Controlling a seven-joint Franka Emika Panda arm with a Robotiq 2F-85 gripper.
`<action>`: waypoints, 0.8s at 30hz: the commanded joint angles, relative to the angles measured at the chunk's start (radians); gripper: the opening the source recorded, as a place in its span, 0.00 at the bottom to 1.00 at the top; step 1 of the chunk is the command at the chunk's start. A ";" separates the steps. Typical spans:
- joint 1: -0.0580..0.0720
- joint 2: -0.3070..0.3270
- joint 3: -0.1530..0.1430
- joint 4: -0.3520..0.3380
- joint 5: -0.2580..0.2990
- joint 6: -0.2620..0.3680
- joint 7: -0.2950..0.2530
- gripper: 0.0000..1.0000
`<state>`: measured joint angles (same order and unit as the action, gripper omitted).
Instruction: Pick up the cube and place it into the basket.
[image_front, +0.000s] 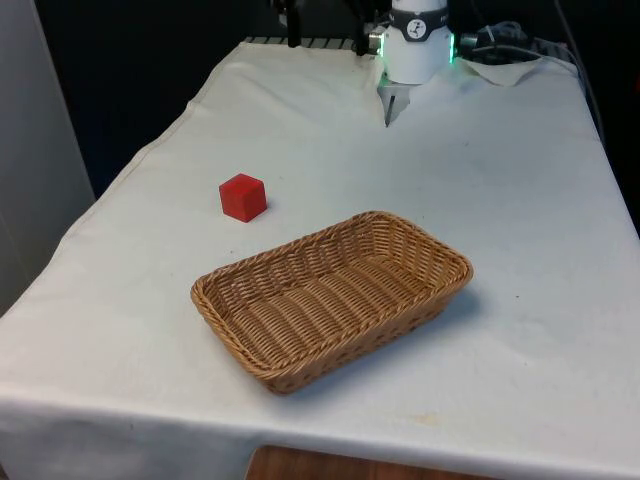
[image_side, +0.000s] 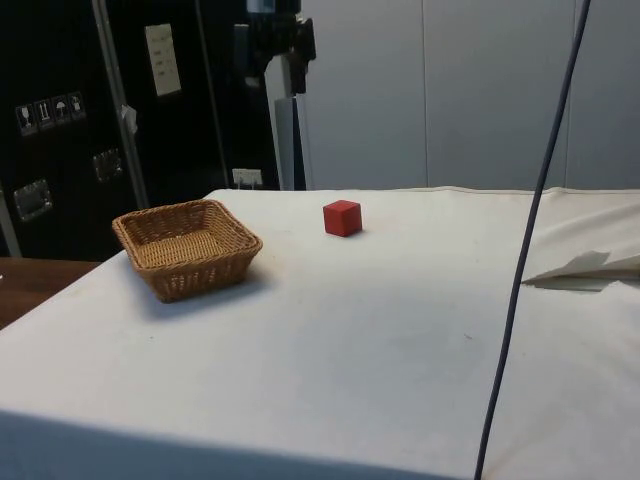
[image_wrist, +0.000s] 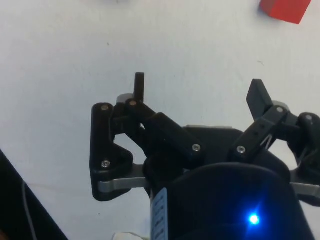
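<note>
Wrist view: pincer (image_wrist: 197, 87) spread wide, empty, cube (image_wrist: 284, 9) beyond | front view: cube (image_front: 243, 196) beside basket (image_front: 250, 300) on bench (image_front: 520, 200)

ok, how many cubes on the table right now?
1. The red cube sits on the white cloth, beside the wicker basket on the front view's left, not touching it. The basket interior looks empty; nothing appears hidden.
</note>
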<state>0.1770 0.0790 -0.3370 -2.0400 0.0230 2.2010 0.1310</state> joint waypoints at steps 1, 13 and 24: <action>0.000 0.003 -0.004 -0.002 0.004 0.003 -0.007 1.00; -0.009 0.026 -0.054 -0.018 0.023 0.029 -0.058 1.00; -0.008 0.048 -0.087 -0.036 0.002 0.054 -0.062 1.00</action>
<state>0.1700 0.1290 -0.4210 -2.0650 0.0340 2.2350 0.0690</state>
